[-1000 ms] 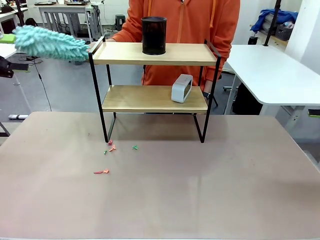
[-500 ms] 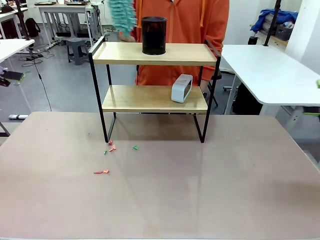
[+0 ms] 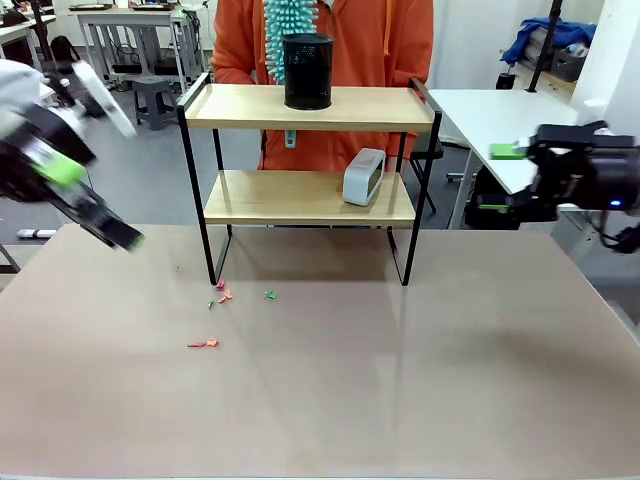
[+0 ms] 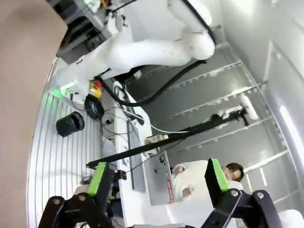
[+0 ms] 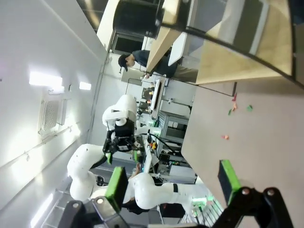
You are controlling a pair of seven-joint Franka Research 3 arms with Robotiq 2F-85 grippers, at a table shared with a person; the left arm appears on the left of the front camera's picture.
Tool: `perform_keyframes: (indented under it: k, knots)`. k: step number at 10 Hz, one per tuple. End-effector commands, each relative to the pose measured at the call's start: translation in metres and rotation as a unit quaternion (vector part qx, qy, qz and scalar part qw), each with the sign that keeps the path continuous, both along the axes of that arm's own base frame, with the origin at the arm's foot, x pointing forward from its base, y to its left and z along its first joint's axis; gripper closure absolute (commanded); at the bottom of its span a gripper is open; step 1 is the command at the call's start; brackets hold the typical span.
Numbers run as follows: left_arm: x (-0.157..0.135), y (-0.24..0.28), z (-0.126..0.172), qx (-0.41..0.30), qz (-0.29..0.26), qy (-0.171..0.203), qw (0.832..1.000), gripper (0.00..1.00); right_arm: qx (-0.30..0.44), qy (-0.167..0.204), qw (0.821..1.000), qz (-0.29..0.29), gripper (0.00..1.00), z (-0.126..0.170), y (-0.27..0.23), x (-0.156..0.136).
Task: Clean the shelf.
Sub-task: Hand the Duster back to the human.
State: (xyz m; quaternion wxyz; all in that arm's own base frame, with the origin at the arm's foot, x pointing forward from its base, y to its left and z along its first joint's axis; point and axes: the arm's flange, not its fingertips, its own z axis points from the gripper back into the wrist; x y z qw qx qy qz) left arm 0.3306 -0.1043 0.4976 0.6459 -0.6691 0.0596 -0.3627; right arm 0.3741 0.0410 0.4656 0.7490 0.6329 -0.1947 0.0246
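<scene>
Tabletop [image 3: 330, 400], wide and beige, takes up most of the near scene, and the shelf [image 3: 310, 107] stands toward its far edge on 4 thin black legs. Its 2 wooden boards each carry something: a black mesh cup [image 3: 307, 70] sits on the top board, and a small white clock-like box [image 3: 363, 176] rests tilted on the lower one. Behind the shelf a person in an orange top [image 3: 325, 60] holds a teal fluffy duster [image 3: 287, 25] upright just behind the cup.

Off to the left, the left gripper [image 3: 95, 205] hangs above the table's left edge, well apart from the shelf; its wrist view shows the green-padded fingers [image 4: 100, 179] spread wide with nothing between them. On the right, the right gripper [image 3: 505, 180] hovers beyond the table's right edge, near a white side table [image 3: 540, 140]. Its fingers [image 5: 116, 183] are likewise parted and empty.

Small pink and green scraps [image 3: 222, 295] lie on the tabletop just in front of the shelf's left front leg, with 1 more pink bit [image 3: 204, 343] a little nearer.
</scene>
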Motion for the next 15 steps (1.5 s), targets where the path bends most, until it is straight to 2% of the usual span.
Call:
perform_keyframes:
  k: [1,2,3,4,5,6,15]
  knots:
    - [0.001,-0.023,-0.024,0.034,0.068,0.023,0.997,0.0,-0.023,-0.019,0.999,0.013,0.0,-0.023,0.036,-0.094]
    - [0.009,-0.03,-0.04,0.06,0.131,-0.005,0.99,0.0,-0.045,-0.021,0.999,0.016,0.0,-0.014,0.033,-0.104]
    - [0.026,-0.027,-0.057,0.051,0.221,-0.011,0.974,0.0,-0.073,0.0,0.997,0.008,0.0,-0.001,0.021,-0.111]
    - [0.038,-0.02,-0.068,0.036,0.269,0.006,0.962,0.0,-0.103,0.02,0.994,0.004,0.0,0.003,0.011,-0.114]
    - [0.048,-0.011,-0.072,0.015,0.293,0.021,0.956,0.0,-0.044,-0.016,0.999,0.028,0.0,0.021,0.028,-0.013]
    - [0.036,-0.014,-0.067,0.059,0.209,-0.004,0.976,0.0,-0.044,-0.016,0.999,0.028,0.0,0.021,0.028,-0.013]
    - [0.036,-0.014,-0.067,0.059,0.209,-0.004,0.976,0.0,-0.044,-0.016,0.999,0.028,0.0,0.021,0.028,-0.013]
